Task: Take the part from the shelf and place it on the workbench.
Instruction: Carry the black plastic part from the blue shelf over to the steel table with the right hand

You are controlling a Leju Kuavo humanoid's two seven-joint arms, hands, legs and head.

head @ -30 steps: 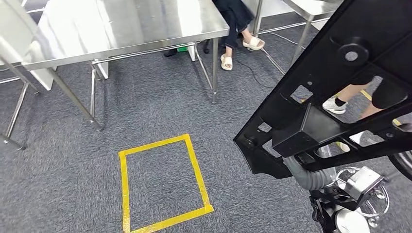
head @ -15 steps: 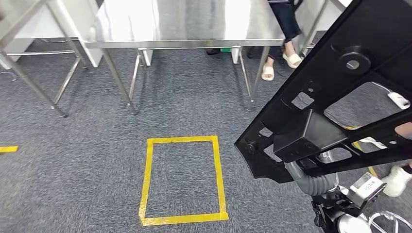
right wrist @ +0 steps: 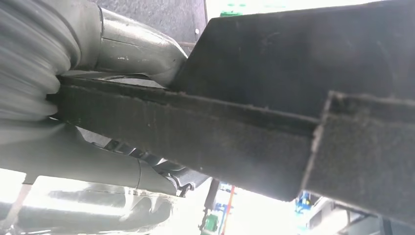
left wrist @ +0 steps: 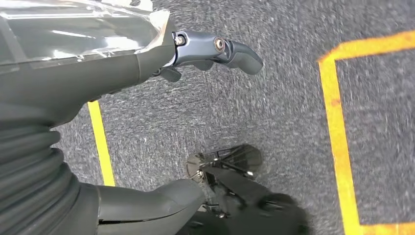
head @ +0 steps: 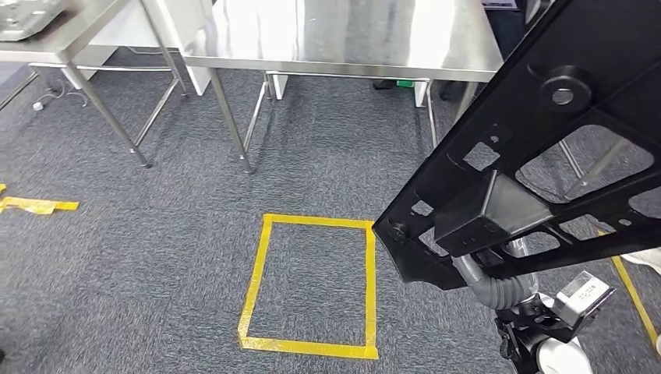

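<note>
Up at the right of our head view we carry one part (head: 538,148), a large black openwork frame with several cut-out windows, a round boss and a boxy block low on its face. It hangs in the air, tilted, above the carpet and clear of every table. Our right hand (right wrist: 122,54) grips it from beneath: in the right wrist view the grey thumb lies along one face of the part's edge (right wrist: 274,98) and darker fingers (right wrist: 161,176) close under the other side. The right arm's ribbed grey cover (head: 499,290) rises to the frame's lower edge in the head view.

Our left hand (left wrist: 147,73) hangs over the floor with nothing in it, one dark finger (left wrist: 220,49) stretched out and apart from the thumb (left wrist: 147,208).

On the grey carpet (head: 156,257) we count one rectangle of yellow tape (head: 312,288), just left of the part's lowest corner. One loose strip of yellow tape (head: 35,206) lies far to the left, and one more yellow line (head: 635,300) runs at the right edge. Beyond the rectangle stands one steel workbench (head: 343,39) with slim legs. A second steel table (head: 54,35) stands at the upper left, with one grey object (head: 23,15) on it that we cannot make out.
</note>
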